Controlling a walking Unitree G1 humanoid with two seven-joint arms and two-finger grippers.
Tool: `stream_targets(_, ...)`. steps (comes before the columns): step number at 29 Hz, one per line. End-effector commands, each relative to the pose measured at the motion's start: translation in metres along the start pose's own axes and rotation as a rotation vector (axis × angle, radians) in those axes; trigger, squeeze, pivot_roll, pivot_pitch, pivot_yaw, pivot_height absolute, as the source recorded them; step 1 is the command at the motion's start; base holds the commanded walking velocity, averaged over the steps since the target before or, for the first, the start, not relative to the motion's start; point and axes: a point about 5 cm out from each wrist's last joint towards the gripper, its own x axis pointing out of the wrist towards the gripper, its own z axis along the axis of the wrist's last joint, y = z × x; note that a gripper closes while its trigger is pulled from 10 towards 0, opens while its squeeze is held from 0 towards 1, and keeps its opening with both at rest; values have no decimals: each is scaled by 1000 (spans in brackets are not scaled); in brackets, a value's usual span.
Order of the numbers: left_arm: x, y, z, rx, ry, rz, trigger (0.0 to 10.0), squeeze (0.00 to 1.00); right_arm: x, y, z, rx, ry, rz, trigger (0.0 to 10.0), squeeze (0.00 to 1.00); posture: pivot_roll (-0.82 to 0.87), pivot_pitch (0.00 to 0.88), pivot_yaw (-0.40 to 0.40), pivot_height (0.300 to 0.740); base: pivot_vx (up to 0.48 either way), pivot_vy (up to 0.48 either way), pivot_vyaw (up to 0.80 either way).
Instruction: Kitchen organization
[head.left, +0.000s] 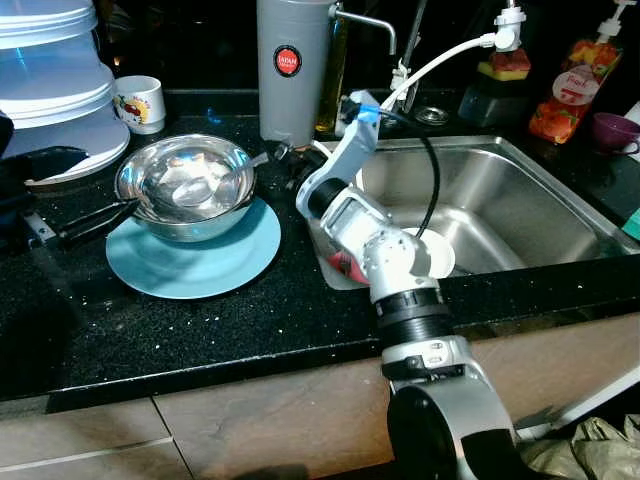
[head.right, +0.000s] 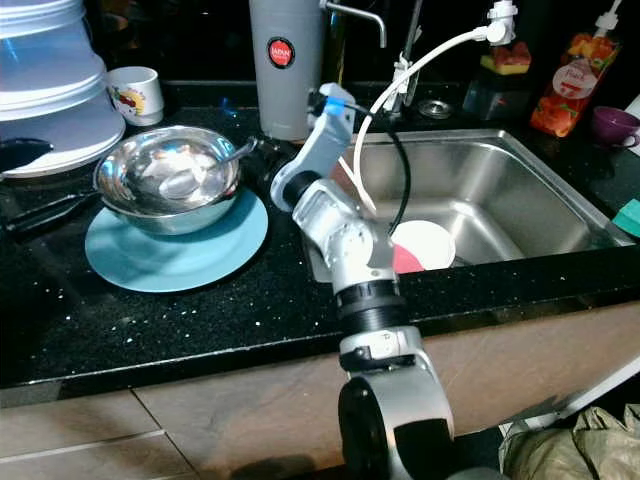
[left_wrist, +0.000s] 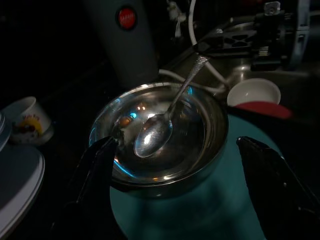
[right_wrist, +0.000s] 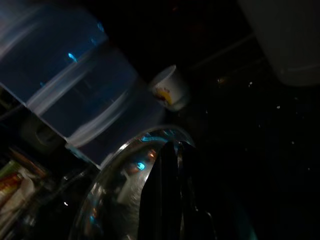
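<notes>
On the black speckled counter (head.left: 200, 330) I see one steel bowl (head.left: 190, 185), round and shiny, which sits on one flat teal plate (head.left: 190, 255). One steel spoon (left_wrist: 162, 122) lies inside the bowl, its handle leaning over the rim toward the sink (head.left: 510, 200). The sink is steel too, rectangular, with rounded corners.

My right arm reaches over the counter edge between the plate and the sink. In the right wrist view the right tool (right_wrist: 172, 200) shows its two black fingers pressed together, with the spoon's handle between them, just at the rim of the bowl. In the left wrist view the left tool (left_wrist: 185, 165) is spread wide, one finger on each side of the bowl, and it holds nothing.

Behind the bowl stands one tall grey cylinder (head.left: 292, 65) with a round red label. One white mug (head.left: 140, 103) with a coloured print stands at the back, beside a stack of translucent plastic tubs (head.left: 55, 85). My left tool's two black fingers are above the counter, by the plate's left side. Inside the sink I count one small white bowl (head.right: 422, 243) and something red (head.right: 405, 258) touching it; my arm covers part of them. One white hose (head.left: 440, 62) curves above the sink. At the far right stand one orange pouch (head.left: 570, 95) and one purple cup (head.left: 612, 130).
</notes>
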Motion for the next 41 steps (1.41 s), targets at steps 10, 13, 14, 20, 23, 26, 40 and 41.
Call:
stream_targets(10,6,-4,16,-24,-78,-59,10000,0,-25,-30,86,206,-188,10,0,0,72,80,-75,740,0,0,0)
stream_targets(13,12,-6,18,-34,-108,-70,10000,0,-34,-36,105,181,-237,11,0,0,68,81,-73,740,0,0,0)
stream_targets(14,18,-7,20,-47,-138,-77,10000,0,-39,-40,115,158,-265,2,0,0,70,81,-77,740,0,0,0)
stream_targets(20,61,-29,28,-123,-295,-149,10000,0,-58,-53,151,-26,-373,-84,0,0,53,74,-67,740,0,0,0)
stream_targets(23,83,-43,30,-170,-347,-195,10000,0,-66,-54,164,-188,-403,-139,0,0,45,74,-59,740,0,0,0)
stream_targets(26,91,-49,29,-178,-353,-216,10000,0,-68,-54,168,-248,-412,-164,0,0,39,74,-55,740,0,0,0)
stream_targets(40,154,-107,4,-330,-280,-273,10000,0,-72,-68,154,-795,-268,-291,0,0,39,74,-48,740,0,0,0)
stream_targets(41,156,-110,-2,-324,-249,-272,10000,0,-71,-69,149,-827,-241,-284,0,0,39,75,-49,740,0,0,0)
